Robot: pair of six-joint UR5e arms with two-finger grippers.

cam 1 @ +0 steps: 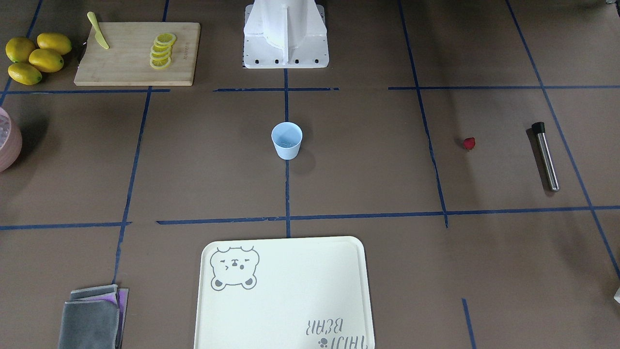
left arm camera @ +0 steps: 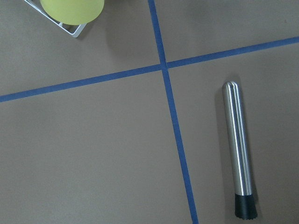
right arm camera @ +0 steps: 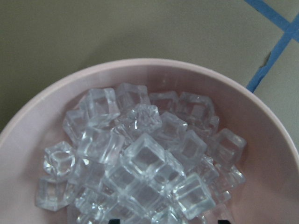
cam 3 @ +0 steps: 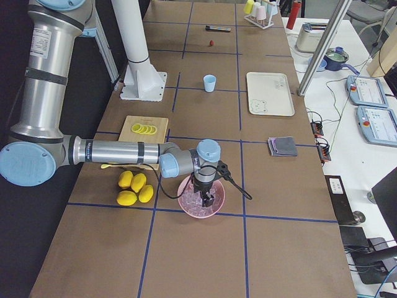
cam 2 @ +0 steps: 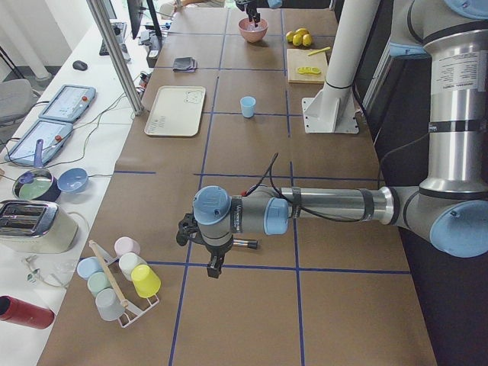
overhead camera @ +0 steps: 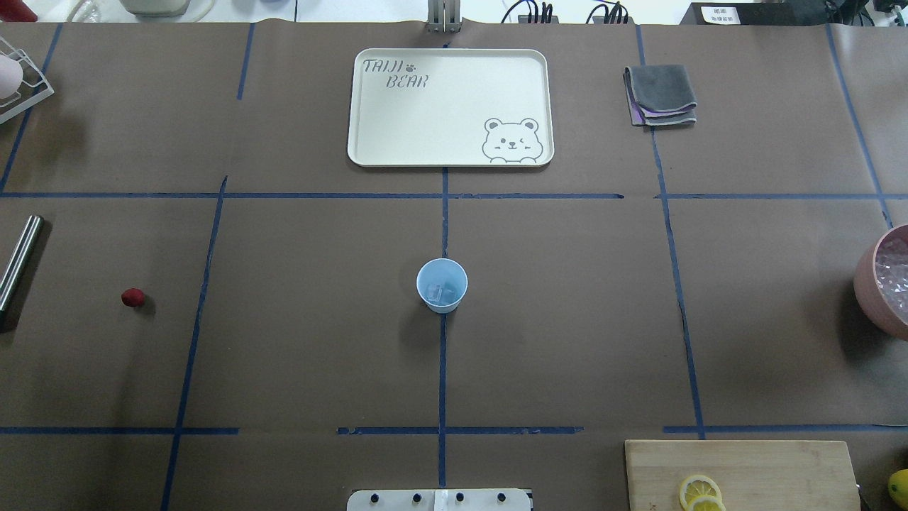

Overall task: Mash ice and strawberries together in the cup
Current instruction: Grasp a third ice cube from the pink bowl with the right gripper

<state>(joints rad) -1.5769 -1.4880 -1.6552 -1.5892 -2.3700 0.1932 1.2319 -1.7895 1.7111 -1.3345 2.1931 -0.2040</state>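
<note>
Left gripper hangs over the brown paper worktop at its left end, near a smooth steel rod with a ribbed black tip. I cannot tell whether it is apart or together. Right gripper hangs low over a pink bowl of clear, glossy ice at the right end, partly open. Blue tape grids the paper. The light-blue cup stands upright mid-worktop, and only the overhead view shows cubes inside. The strawberry lies well left of the cup. The side and overhead views show a desk alongside.

The cup is light blue, the strawberry red, the ice clear, the bowl pink, the tray seemingly cream.
</note>
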